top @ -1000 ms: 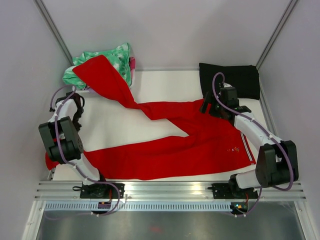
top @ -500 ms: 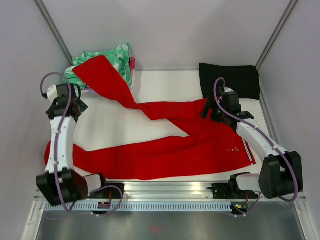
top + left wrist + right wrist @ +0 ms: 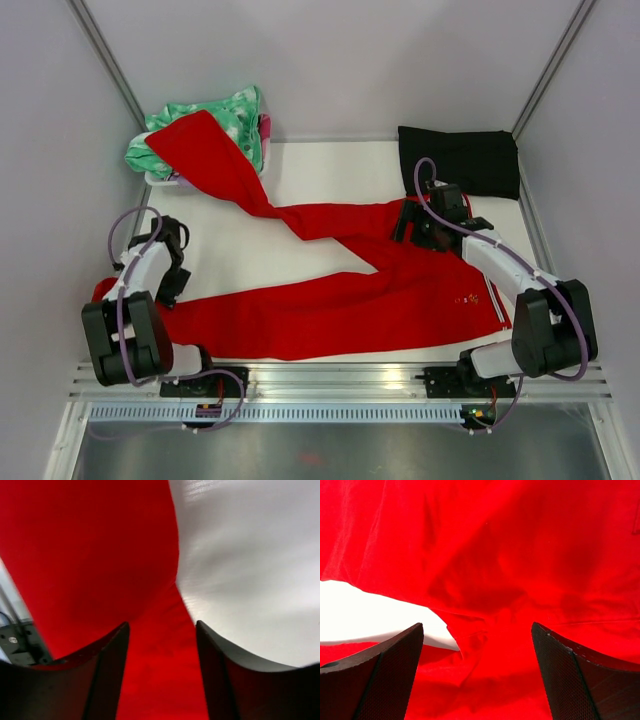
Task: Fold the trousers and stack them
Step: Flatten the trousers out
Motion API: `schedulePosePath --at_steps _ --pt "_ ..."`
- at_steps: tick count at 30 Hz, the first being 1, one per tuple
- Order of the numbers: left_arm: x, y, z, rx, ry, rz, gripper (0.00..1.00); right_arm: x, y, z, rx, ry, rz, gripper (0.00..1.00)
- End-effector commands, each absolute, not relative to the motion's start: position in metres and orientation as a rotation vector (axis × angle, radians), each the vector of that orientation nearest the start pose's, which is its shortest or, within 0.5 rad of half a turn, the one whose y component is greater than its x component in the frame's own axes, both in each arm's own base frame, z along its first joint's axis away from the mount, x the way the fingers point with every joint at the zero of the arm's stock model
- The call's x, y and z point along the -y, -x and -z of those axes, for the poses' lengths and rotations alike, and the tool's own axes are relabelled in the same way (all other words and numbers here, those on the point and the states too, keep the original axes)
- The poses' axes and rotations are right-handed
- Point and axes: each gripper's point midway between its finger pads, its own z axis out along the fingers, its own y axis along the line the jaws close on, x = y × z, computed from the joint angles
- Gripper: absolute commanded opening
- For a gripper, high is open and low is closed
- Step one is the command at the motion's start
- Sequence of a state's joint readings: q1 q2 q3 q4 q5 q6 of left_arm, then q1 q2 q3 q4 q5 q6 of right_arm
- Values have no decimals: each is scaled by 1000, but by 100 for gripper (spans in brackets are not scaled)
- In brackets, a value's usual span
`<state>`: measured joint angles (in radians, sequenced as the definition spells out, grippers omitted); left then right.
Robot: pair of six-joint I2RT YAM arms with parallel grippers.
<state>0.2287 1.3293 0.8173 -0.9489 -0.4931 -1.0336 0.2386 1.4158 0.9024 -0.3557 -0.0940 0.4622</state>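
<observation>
- Task object: the trousers (image 3: 380, 290) lie unfolded across the table (image 3: 330, 170). The striped waistband is at the table's right side and both legs run toward its left side.
- Near leg: it lies fairly straight along the table's near edge, and its cuff reaches the table's left edge.
- Far leg: it slants toward the table's far-left corner. Its end rests on the green-and-white garment (image 3: 225, 115), not on the bare table.
- Bystander: a black folded cloth (image 3: 460, 160) sits at the table's far-right corner, just beyond the trousers.
- My left gripper (image 3: 161, 625): it hangs low at the table's left side, over the cuff end of the near leg. The fingers stand apart, with red fabric and bare table showing between them, and nothing looks pinched.
- My right gripper (image 3: 477, 625): it is right of the table's middle, above the crotch where the legs part. The jaws are spread wide and hold nothing.
- Step in hand, as I judge it: laying out and taking hold before the first fold. No fold has been made and stacking has not begun.
- Next move, as I judge it: each gripper needs a firm pinch of cloth. The far leg must come off the green-and-white garment and be laid over the near leg, seams aligned.
- Caution: dragging the far leg could pull the green-and-white garment along with it.
</observation>
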Motion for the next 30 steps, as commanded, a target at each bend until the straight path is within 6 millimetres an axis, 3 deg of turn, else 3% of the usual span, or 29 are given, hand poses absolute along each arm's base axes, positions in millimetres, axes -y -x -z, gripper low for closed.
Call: schedulePosePath --at_steps 1,7,10,14,15,18,20,21,23,24,26,27,30 --pt "-105 -207 -37 -2110 1773 -574 57 -120 -340 -105 -2428 -260 -443 95" --pt "-90 -225 8 -2220 1778 -418 46 -110 -332 -105 -2431 -282 -382 95" --pt "-82 -229 18 -2239 1777 -350 37 -105 -329 -103 -2433 -291 -352 95" --pt "-81 -248 10 -2243 1718 -268 10 -102 -328 -106 -2427 -298 -339 95" --pt "-84 -265 6 -2236 1647 -221 2 -97 -329 -105 -2423 -312 -302 95" --pt "-88 -293 -11 -2210 1535 -147 2 -96 -330 -108 -2409 -324 -298 95" --pt "-88 -300 -28 -2204 1476 -118 2 -97 -330 -109 -2415 -323 -302 95" --pt "-89 -306 -41 -2191 1458 -106 7 -97 -331 -112 -2410 -316 -304 95" --pt "-86 -286 -54 -2243 1480 -154 19 -95 -332 -115 -2407 -312 -291 96" --pt "-90 -282 -73 -2204 1478 -171 47 -95 -333 -118 -2402 -309 -288 96" --pt "-88 -258 -87 -2228 1478 -222 74 -96 -334 -119 -2393 -311 -296 96" --pt "-90 -252 -104 -2178 1459 -223 77 -97 -333 -116 -2399 -314 -304 96" --pt "-83 -227 -114 -2181 1461 -218 84 -102 -330 -109 -2399 -328 -345 96"
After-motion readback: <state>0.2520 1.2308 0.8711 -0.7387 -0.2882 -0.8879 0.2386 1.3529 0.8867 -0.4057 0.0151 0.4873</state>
